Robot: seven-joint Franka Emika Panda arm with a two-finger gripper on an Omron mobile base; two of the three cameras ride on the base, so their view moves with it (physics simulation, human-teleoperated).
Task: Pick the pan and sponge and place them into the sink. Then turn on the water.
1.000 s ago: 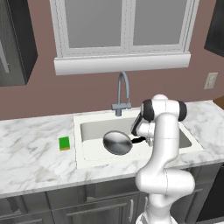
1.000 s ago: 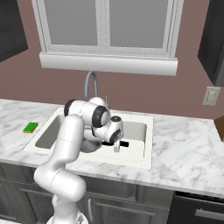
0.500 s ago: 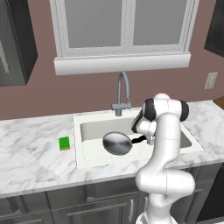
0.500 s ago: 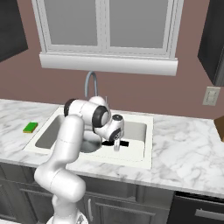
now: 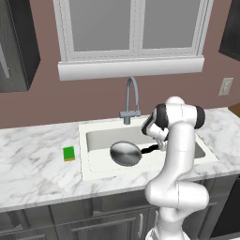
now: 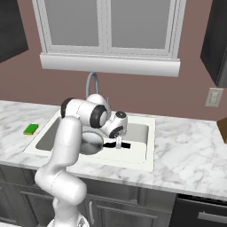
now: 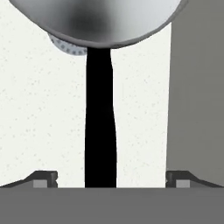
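The sink (image 5: 89, 165) is a wide white basin sunk in a marbled counter (image 5: 33, 176), and the pan (image 5: 125, 153) lies inside it, flat on the white floor near the middle, with its thin black handle (image 5: 150, 149) running toward the arm's side. In the right base view the pan (image 6: 91, 143) is half hidden behind the white arm, and its handle (image 6: 119, 145) stretches out across the basin floor toward the right-hand wall. The hand view looks straight down the handle (image 7: 101, 127): the black strip runs up the middle of the picture to the shiny bowl of the pan (image 7: 94, 19), and a sliver of the round grey drain (image 7: 65, 46) peeps out from under the pan's rim. The gripper (image 7: 111, 179) stands spread wide over the handle, one fingertip (image 7: 43, 178) well to one side and the other well to the other side, neither touching the black strip, so nothing is pinched. In the left base view the gripper (image 5: 161, 145) hangs low inside the basin just above the handle's end. The sponge (image 5: 69, 153) is outside the sink, lying flat on the counter just beside the basin's left rim; the right base view shows the sponge (image 6: 30, 129) at the same spot. The grey gooseneck faucet (image 5: 131, 101) rises behind the basin's back rim, its spout curving over the sink. No stream can be made out beneath it.
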